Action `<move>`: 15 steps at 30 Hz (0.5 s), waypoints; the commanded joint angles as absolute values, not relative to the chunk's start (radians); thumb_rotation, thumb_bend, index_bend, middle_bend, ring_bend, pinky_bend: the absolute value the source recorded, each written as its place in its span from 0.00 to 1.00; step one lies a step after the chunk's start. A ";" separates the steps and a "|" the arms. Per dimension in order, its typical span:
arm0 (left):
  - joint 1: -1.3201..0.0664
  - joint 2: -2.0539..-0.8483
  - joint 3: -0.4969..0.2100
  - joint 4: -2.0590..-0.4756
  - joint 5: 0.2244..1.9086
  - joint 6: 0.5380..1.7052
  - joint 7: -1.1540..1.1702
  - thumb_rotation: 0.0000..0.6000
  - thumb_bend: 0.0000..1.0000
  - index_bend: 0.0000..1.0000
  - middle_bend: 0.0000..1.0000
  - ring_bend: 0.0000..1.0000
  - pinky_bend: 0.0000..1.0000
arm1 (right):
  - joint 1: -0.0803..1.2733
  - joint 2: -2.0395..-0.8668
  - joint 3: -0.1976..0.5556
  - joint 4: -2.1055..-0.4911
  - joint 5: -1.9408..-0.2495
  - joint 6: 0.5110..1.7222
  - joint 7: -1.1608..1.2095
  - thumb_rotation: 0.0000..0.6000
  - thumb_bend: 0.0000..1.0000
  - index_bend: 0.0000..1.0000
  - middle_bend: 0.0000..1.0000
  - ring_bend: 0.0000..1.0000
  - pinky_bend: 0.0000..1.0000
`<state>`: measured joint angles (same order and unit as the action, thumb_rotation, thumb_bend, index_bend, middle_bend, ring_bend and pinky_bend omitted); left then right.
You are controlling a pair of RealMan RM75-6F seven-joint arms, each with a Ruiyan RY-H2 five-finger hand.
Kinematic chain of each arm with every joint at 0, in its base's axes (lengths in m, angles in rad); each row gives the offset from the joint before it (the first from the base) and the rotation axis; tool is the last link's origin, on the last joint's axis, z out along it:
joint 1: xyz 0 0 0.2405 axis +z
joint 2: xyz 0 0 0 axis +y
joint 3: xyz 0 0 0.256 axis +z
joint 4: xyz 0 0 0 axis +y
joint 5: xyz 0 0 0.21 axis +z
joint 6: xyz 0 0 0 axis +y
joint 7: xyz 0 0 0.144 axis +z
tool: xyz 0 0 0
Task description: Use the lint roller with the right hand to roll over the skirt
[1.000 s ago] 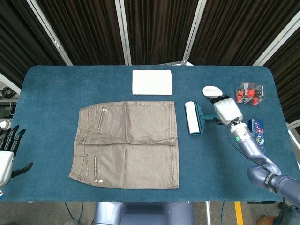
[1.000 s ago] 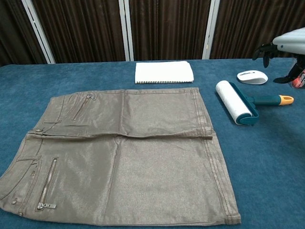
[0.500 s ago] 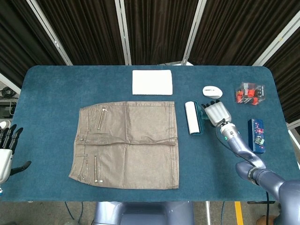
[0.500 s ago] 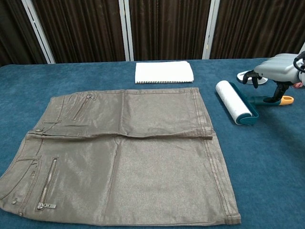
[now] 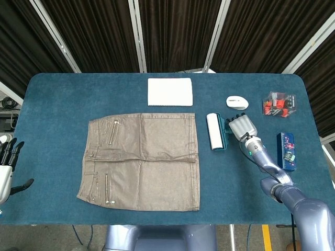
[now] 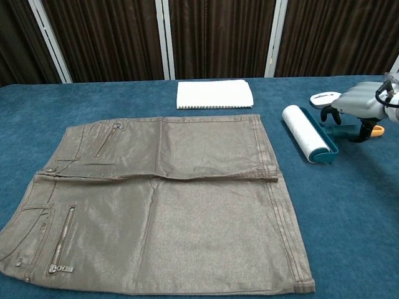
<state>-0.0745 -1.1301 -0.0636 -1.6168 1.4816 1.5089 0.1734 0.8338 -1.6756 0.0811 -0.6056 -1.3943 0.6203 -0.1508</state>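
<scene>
Lint roller (image 5: 214,132) lies at 3 o'clock of skirt (image 5: 141,161), drum running 12–6, handle toward 3 under right hand (image 5: 241,126), fingers curled over it w/ grip unclear; clear box (image 5: 279,102) holds red bits.

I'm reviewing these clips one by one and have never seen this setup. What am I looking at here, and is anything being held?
It is a two-armed robot with humanlike hands at a blue table. One camera looks down from its head, the other forward from its chest. A brown skirt lies flat, beside a lint roller, a white spiral notebook, a computer mouse and two small packages. The right hand is over the roller's handle, fingers curling around it; a firm grip isn't clear yet. The left hand is open at the table's edge.
</scene>
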 commanded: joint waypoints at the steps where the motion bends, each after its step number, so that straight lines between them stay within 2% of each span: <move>1: -0.075 -1.129 -0.064 -1.619 1.480 1.508 0.173 1.00 0.00 0.00 0.00 0.00 0.00 | 0.839 -1.686 0.074 -0.589 -1.402 0.613 -0.142 1.00 0.26 0.25 0.34 0.27 0.28; 6: -0.075 -1.129 -0.065 -1.619 1.477 1.510 0.173 1.00 0.00 0.00 0.00 0.00 0.00 | 0.843 -1.702 0.066 -0.560 -1.413 0.616 -0.132 1.00 0.32 0.38 0.46 0.38 0.34; 10: -0.077 -1.129 -0.066 -1.617 1.470 1.505 0.173 1.00 0.00 0.00 0.00 0.00 0.00 | 0.839 -1.714 0.058 -0.540 -1.428 0.640 -0.099 1.00 0.47 0.46 0.54 0.46 0.44; 15: -0.080 -1.131 -0.063 -1.618 1.470 1.500 0.175 1.00 0.00 0.00 0.00 0.00 0.00 | 0.832 -1.704 0.035 -0.535 -1.463 0.673 -0.045 1.00 0.62 0.50 0.57 0.49 0.49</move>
